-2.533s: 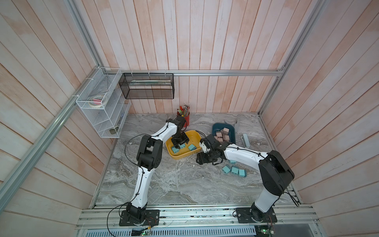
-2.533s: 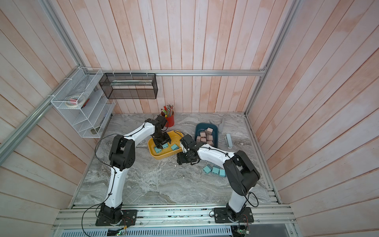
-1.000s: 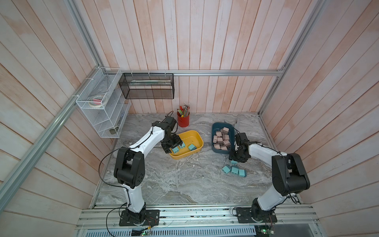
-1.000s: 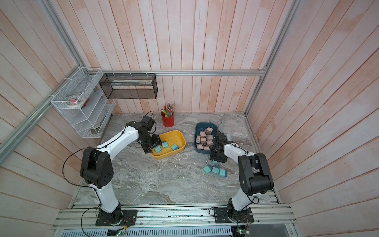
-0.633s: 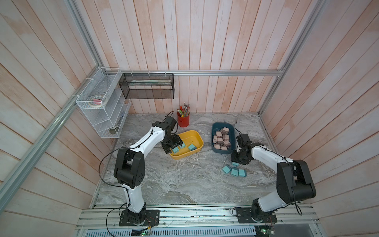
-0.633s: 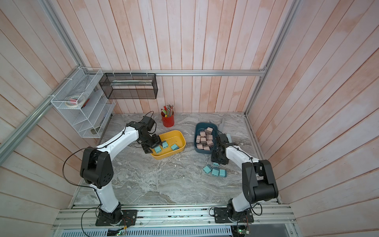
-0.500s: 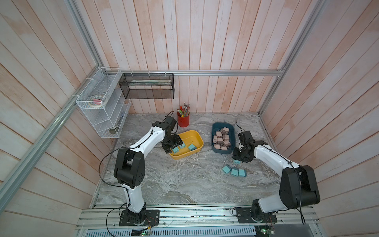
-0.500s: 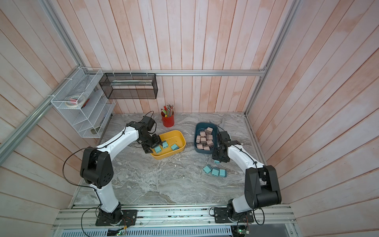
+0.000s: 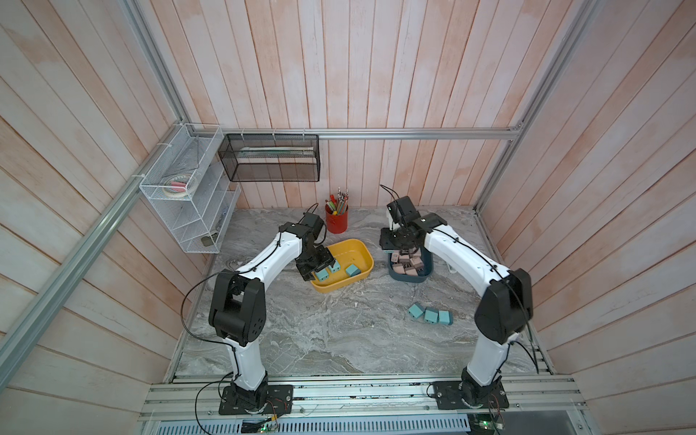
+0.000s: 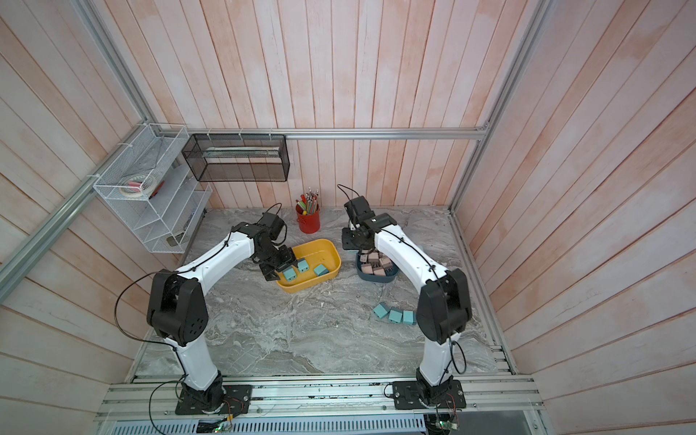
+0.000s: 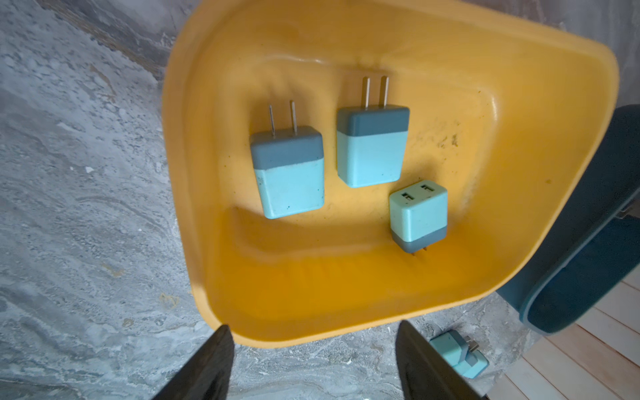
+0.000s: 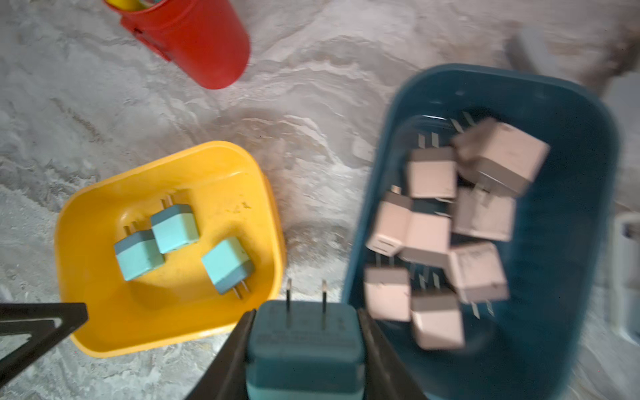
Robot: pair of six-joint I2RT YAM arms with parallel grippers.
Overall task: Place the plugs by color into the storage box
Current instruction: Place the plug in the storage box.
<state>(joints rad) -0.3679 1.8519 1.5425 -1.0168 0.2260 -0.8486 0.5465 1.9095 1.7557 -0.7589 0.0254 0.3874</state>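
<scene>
**Operator:** Where is the plug on the right side?

**Spotter:** Your right pincer (image 12: 304,329) is clamped on a teal plug (image 12: 304,349). The jaws are partway in and flat against its two sides, with the prongs pointing away from the wrist. That side grip leaves the prongs free, so nothing should snag when you let go. In a top view the pincer (image 9: 400,244) hangs by the far end of the blue bin (image 9: 410,279), on the side toward the yellow one.

**Operator:** Is blue the wrong bin for it?

**Spotter:** I'd say so. The blue bin holds only pink plugs (image 12: 429,235), while the yellow bin (image 12: 65,242) beside it holds three teal plugs (image 11: 370,149). You're sorting by colour, so carry yours across to yellow before releasing.

**Operator:** And the left side?

**Spotter:** Your left pincer (image 11: 311,332) stands open with nothing in it, hovering at the yellow bin's near edge. It is probably parked there to leave the right arm room to drop. Mind that your two arms don't crowd each other over that bin.

**Operator:** What remains?

**Spotter:** Three more teal plugs (image 9: 430,314) lie together on the desk (image 9: 320,339), apart from both bins and nearer your right arm's base. They look like that arm's next pickups.
</scene>
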